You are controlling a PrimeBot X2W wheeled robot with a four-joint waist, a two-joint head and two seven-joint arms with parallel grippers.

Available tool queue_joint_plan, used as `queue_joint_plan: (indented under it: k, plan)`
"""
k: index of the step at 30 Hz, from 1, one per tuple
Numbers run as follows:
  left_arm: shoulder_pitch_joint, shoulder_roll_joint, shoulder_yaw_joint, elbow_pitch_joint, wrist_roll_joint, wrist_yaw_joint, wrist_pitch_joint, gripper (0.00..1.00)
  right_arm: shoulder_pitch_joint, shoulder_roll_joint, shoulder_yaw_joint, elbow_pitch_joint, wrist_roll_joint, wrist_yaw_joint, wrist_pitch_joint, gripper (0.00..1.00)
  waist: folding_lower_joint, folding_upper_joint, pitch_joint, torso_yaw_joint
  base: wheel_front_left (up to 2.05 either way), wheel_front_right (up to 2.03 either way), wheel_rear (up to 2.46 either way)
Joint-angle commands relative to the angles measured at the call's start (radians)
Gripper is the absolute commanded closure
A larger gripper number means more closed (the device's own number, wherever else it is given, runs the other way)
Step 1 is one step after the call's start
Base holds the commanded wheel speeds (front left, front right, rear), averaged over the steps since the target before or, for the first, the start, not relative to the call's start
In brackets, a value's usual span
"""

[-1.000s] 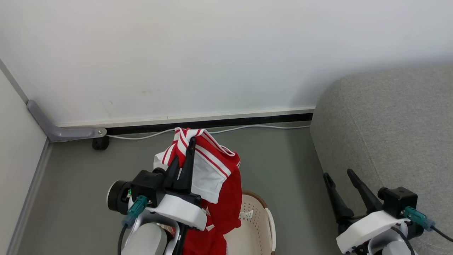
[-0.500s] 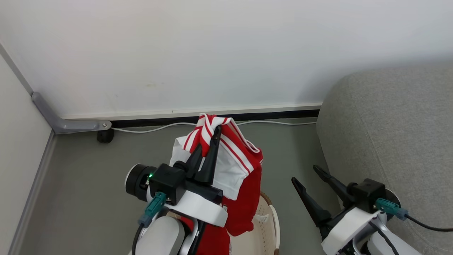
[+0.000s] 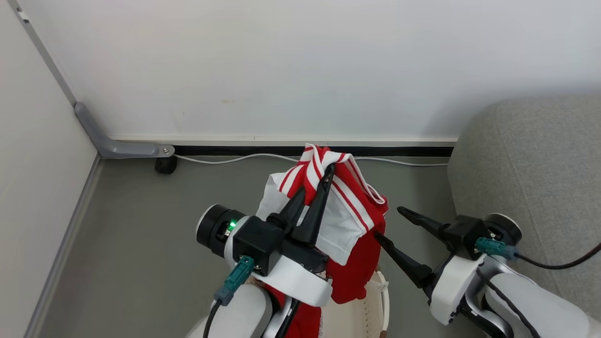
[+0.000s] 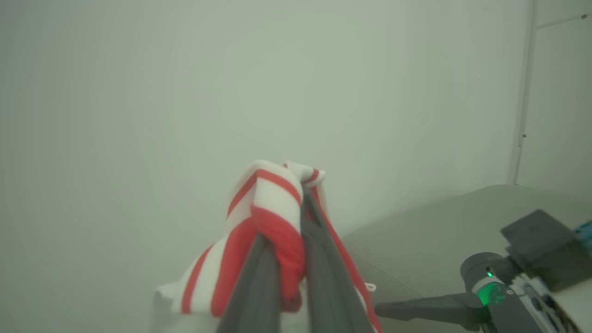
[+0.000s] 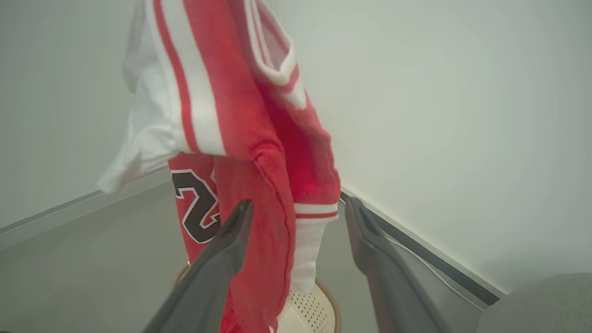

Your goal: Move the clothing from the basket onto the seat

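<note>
My left gripper (image 3: 318, 178) is shut on the clothing (image 3: 340, 230), a red garment with white stripes and a white panel that hangs from its fingertips above the basket (image 3: 379, 300). In the left wrist view the striped fabric (image 4: 268, 194) is bunched between the shut left gripper (image 4: 286, 226). My right gripper (image 3: 387, 221) is open and points left, its tips close beside the hanging garment. In the right wrist view the clothing (image 5: 231, 92) dangles just ahead of the open right gripper (image 5: 297, 206), over the basket (image 5: 319, 305). The grey seat (image 3: 530, 159) is at the right.
A white wall runs across the back, with a white cable (image 3: 225, 160) along its baseboard. A grey bracket and a black caster wheel (image 3: 165, 165) sit in the left corner by a side wall. Grey floor lies between the basket and the seat (image 5: 545, 300).
The camera has shifted. My left gripper has carried the clothing higher and to the right. My right gripper has swung left toward the hanging garment, still open.
</note>
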Motion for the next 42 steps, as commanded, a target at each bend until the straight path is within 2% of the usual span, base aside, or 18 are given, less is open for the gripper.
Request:
queue_joint_plan:
  k: [1,7,12,13,16,17,18,19,24,32,33,34,35,37,42]
  plan:
    - [-0.062,0.003,0.022,-0.034,-0.009,0.009,-0.006,1.00,-0.025,-0.016,0.004,-0.005,0.006,0.003,-0.006,0.00,-0.0001,0.0000,0.001,0.013,0.00,0.00,0.00]
    - [-0.092,0.003,-0.038,-0.038,-0.032,0.014,-0.006,1.00,-0.071,-0.015,0.050,0.038,0.014,0.003,-0.006,0.00,-0.0001,0.0000,0.004,0.051,0.00,0.00,0.00]
    - [-0.105,0.003,-0.073,-0.038,-0.048,0.022,-0.006,1.00,-0.101,-0.004,0.140,0.071,0.061,0.003,-0.006,0.00,-0.0001,0.0000,0.009,0.069,0.00,0.00,0.00]
    - [-0.105,0.003,-0.078,-0.036,-0.051,0.023,-0.006,1.00,-0.107,0.000,0.154,0.076,0.077,0.003,-0.006,0.05,-0.0001,0.0000,0.011,0.071,0.00,0.00,0.00]
    - [-0.110,0.003,-0.092,-0.034,-0.060,0.028,-0.006,1.00,-0.121,0.007,0.187,0.087,0.112,0.003,-0.006,0.50,-0.0001,0.0000,0.017,0.078,0.00,0.00,0.00]
    - [-0.112,0.003,-0.096,-0.034,-0.063,0.031,-0.006,1.00,-0.124,0.008,0.193,0.087,0.121,0.003,-0.006,0.56,-0.0001,0.0000,0.020,0.079,0.00,0.00,0.00]
    - [-0.113,0.003,-0.099,-0.034,-0.064,0.033,-0.006,1.00,-0.127,0.008,0.197,0.087,0.127,0.003,-0.006,0.73,-0.0001,0.0000,0.022,0.080,0.00,0.00,0.00]
    - [-0.115,0.003,-0.101,-0.033,-0.066,0.035,-0.006,1.00,-0.129,0.008,0.200,0.086,0.131,0.003,-0.006,1.00,-0.0001,0.0000,0.024,0.081,0.00,0.00,0.00]
    - [-0.115,0.003,-0.103,-0.022,-0.070,0.042,-0.006,1.00,-0.126,0.004,0.173,0.074,0.137,0.003,-0.006,1.00,-0.0001,0.0000,0.031,0.077,0.00,0.00,0.00]
    - [-0.094,0.003,-0.091,0.008,-0.074,0.041,-0.006,1.00,-0.073,-0.001,0.063,0.046,0.111,0.003,-0.006,1.00,-0.0001,0.0000,0.027,0.053,0.00,0.00,0.00]
    - [-0.090,0.003,-0.087,0.013,-0.077,0.038,-0.006,0.94,-0.065,0.000,0.043,0.042,0.109,0.003,-0.006,1.00,-0.0001,0.0000,0.026,0.050,0.00,0.00,0.00]
    - [-0.086,0.003,-0.085,0.021,-0.081,0.033,-0.006,0.54,-0.057,0.000,0.024,0.037,0.105,0.003,-0.006,1.00,-0.0001,0.0000,0.025,0.047,0.00,0.00,0.00]
    - [-0.082,0.003,-0.082,0.031,-0.082,0.028,-0.006,0.00,-0.049,0.000,0.004,0.032,0.100,0.003,-0.006,1.00,-0.0001,0.0000,0.024,0.044,0.00,0.00,0.00]
    - [-0.074,0.003,-0.076,0.051,-0.084,0.014,-0.006,0.00,-0.033,0.001,-0.035,0.023,0.089,0.003,-0.006,1.00,-0.0001,0.0000,0.023,0.038,0.00,0.00,0.00]
    - [-0.051,0.003,-0.073,0.113,-0.087,-0.055,-0.006,0.00,0.003,0.008,-0.161,0.006,0.050,0.003,-0.006,1.00,-0.0001,0.0000,0.021,0.019,0.00,0.00,0.00]
